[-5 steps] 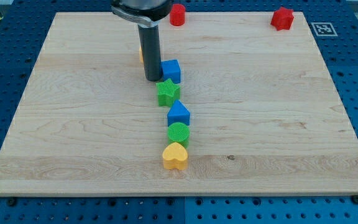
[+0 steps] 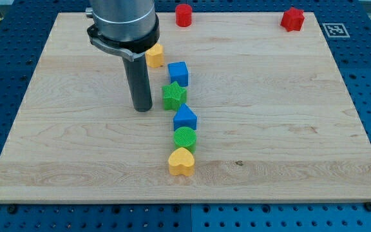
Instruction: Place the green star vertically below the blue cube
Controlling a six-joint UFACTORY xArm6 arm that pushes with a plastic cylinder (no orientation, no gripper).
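Observation:
The green star (image 2: 174, 95) lies on the wooden board (image 2: 288, 129), just under the blue cube (image 2: 178, 73) and touching or almost touching it. My tip (image 2: 143, 108) rests on the board to the left of the green star and slightly lower, a small gap away from it. The rod rises toward the view's top, where the arm body hides part of the board.
Below the star runs a column: a blue pentagon-like block (image 2: 185, 118), a green cylinder (image 2: 185, 138), a yellow heart (image 2: 181, 162). A yellow block (image 2: 154, 56) sits up-left of the blue cube. A red cylinder (image 2: 183, 15) and a red block (image 2: 292, 19) lie at the top edge.
My tip has moved left and toward the view's bottom, from beside the blue cube to the left of the green star. The yellow block is now uncovered. The blocks have not moved.

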